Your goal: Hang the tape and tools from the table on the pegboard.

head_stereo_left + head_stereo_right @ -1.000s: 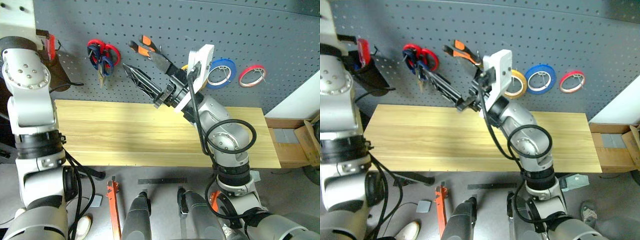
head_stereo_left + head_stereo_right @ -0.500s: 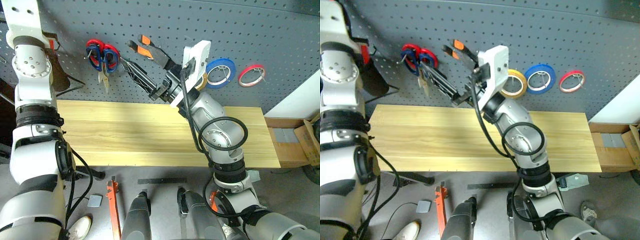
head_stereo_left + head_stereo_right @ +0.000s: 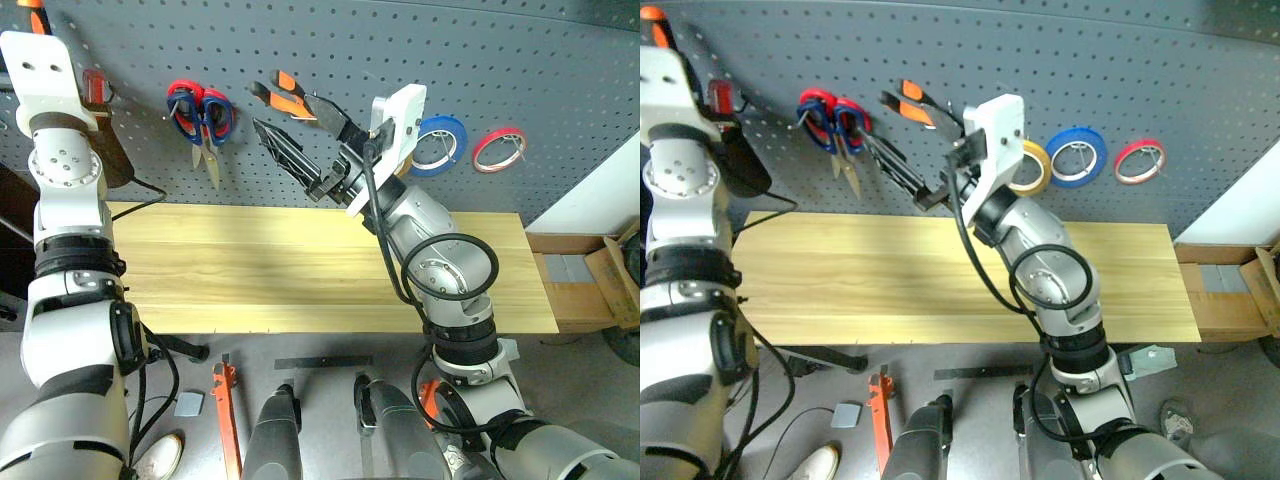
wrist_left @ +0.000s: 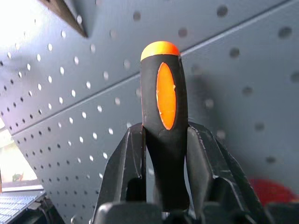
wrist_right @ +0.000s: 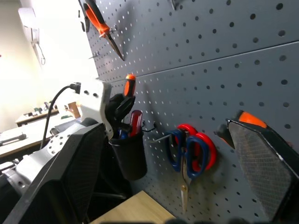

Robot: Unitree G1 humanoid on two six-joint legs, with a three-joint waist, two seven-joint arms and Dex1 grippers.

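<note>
Left gripper (image 4: 164, 154) closed on an orange-and-black tool handle (image 4: 163, 116), held upright with its long axis along the fingers and the orange cap pointing up the pegboard (image 3: 560, 60); in the left eye view it sits at the far left, just above a black cup (image 5: 128, 156) that hangs on the panel with other handles in it. Right gripper (image 3: 300, 160) wide open and empty, at the centre of the board, just beside the hung orange-handled pliers (image 3: 290, 98). Blue-handled scissors (image 3: 200, 115) and yellow tape (image 3: 1030, 165) already hang on hooks; the bench (image 3: 250, 270) carries no tool. Judged next move: lower the handle along its own axis into the cup, the left arm being the nearer
</note>
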